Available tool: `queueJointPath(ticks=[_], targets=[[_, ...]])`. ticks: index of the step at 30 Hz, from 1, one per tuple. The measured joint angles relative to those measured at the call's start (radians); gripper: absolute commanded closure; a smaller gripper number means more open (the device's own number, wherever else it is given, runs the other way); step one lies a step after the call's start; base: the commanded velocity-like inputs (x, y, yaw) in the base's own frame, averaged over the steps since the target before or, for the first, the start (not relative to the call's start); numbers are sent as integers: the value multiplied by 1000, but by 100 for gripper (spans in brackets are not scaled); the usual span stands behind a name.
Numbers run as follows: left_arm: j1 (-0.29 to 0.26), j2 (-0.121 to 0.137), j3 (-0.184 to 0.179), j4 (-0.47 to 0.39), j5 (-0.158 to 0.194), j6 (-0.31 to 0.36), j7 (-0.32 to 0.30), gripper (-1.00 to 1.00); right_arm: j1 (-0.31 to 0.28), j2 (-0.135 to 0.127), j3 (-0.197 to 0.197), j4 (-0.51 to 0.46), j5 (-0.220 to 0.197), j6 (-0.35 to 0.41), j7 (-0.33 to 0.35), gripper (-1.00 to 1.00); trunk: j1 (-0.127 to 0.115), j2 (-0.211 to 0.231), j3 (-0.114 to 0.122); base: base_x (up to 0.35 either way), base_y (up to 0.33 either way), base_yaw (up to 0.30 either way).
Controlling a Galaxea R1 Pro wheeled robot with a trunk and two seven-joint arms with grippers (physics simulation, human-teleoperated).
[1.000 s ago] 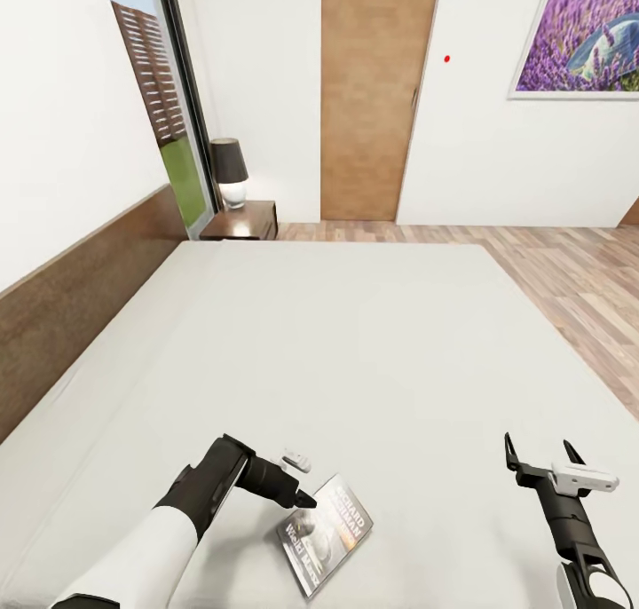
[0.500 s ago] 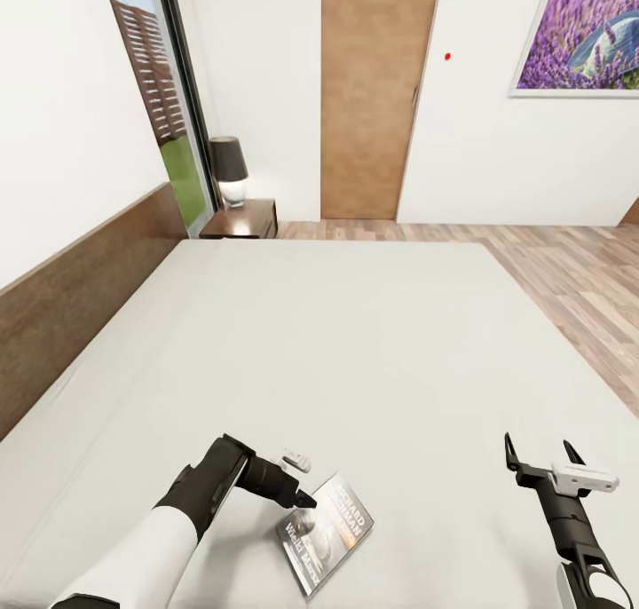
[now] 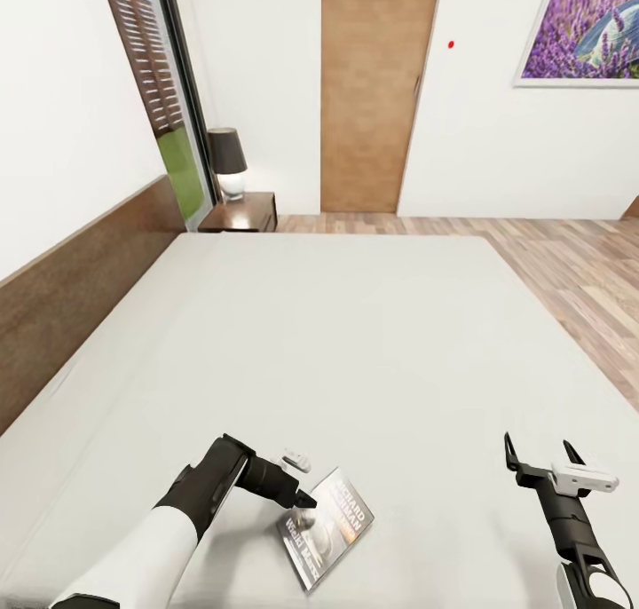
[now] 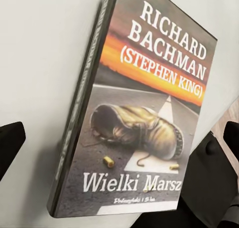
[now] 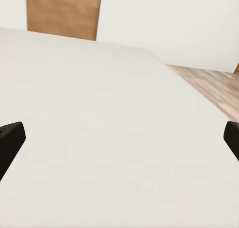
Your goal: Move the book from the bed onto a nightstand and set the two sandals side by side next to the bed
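Observation:
The book point(image 3: 325, 526) lies flat on the bed's pale mattress point(image 3: 337, 343), near its front edge, cover up. Its cover point(image 4: 144, 108) has white lettering, an orange band and a picture of a boot. My left gripper point(image 3: 303, 499) hangs right over the book's far-left edge, open, with one fingertip point(image 4: 10, 144) on each side of it and nothing held. Further right, my right gripper point(image 3: 538, 456) stands open above bare mattress point(image 5: 114, 113). The nightstand point(image 3: 241, 212) stands at the bed's far left corner. The sandals are out of view.
A dark-shaded lamp point(image 3: 227, 160) stands on the nightstand, next to the tall window point(image 3: 155, 85). The brown headboard point(image 3: 80, 280) runs along the bed's left side. A wooden door point(image 3: 373, 90) and wood-plank floor point(image 3: 577, 263) lie beyond the bed.
The whole head picture has shifted a little, so the camera moved. The book stays where it was, and both grippers moved with the camera.

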Motion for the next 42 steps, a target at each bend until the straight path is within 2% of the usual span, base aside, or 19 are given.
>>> queueJointPath(ticks=[42], targets=[[0, 0, 0, 2, 0, -11, 0, -100, 0, 0, 0, 0, 0, 0, 0, -100, 0, 0, -58, 0, 0, 0]])
